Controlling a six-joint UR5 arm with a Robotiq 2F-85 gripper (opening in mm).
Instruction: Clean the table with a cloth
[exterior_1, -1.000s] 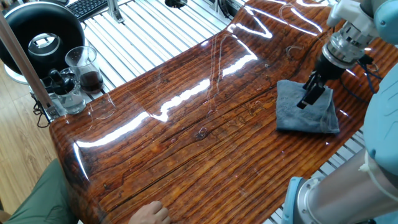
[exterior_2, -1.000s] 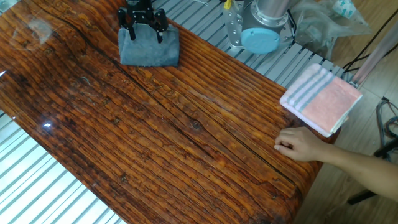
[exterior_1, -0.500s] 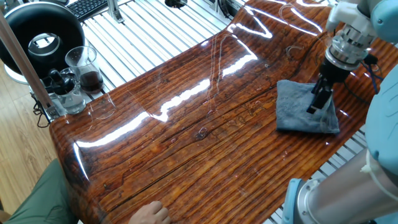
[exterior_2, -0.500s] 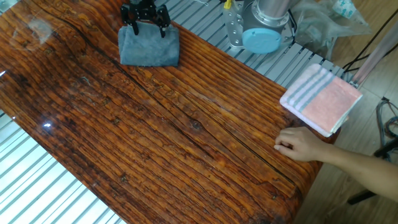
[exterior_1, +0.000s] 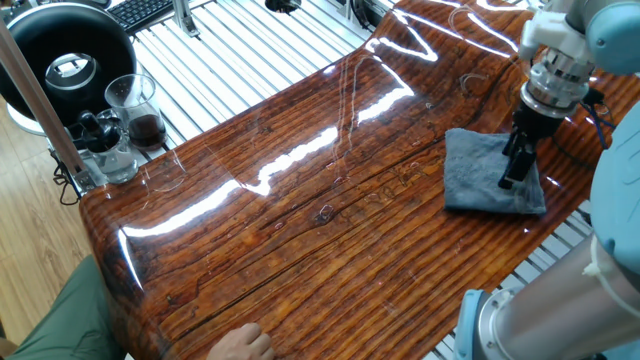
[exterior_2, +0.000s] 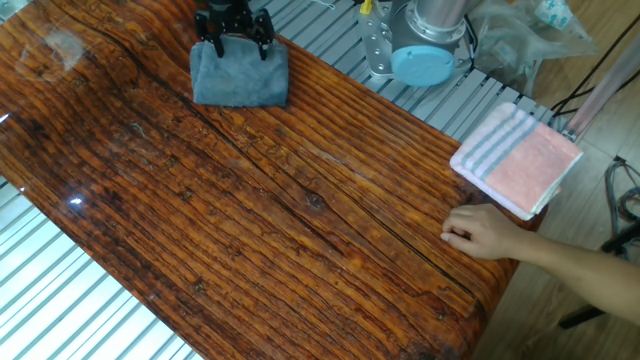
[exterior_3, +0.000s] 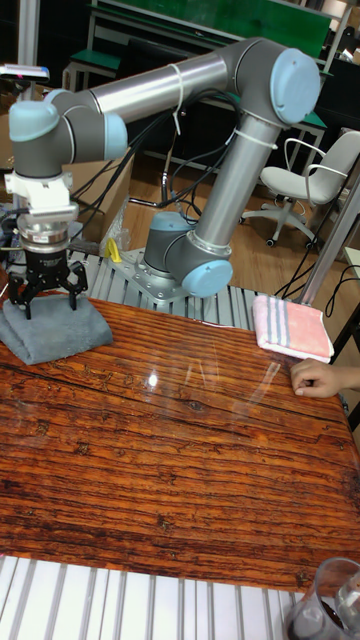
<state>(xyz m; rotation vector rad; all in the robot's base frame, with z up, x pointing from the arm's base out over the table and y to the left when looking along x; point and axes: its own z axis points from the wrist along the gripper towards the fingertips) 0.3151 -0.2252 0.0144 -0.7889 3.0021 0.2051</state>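
The cloth (exterior_3: 52, 330) lies under the spread tool (exterior_3: 46, 297), seemingly touching.

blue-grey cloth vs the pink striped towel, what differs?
The cloth is plain blue-grey; the pink striped towel is pink with grey stripes. The cloth lies under the open gripper; the towel lies at the table edge, by a person's hand. Both are folded flat.
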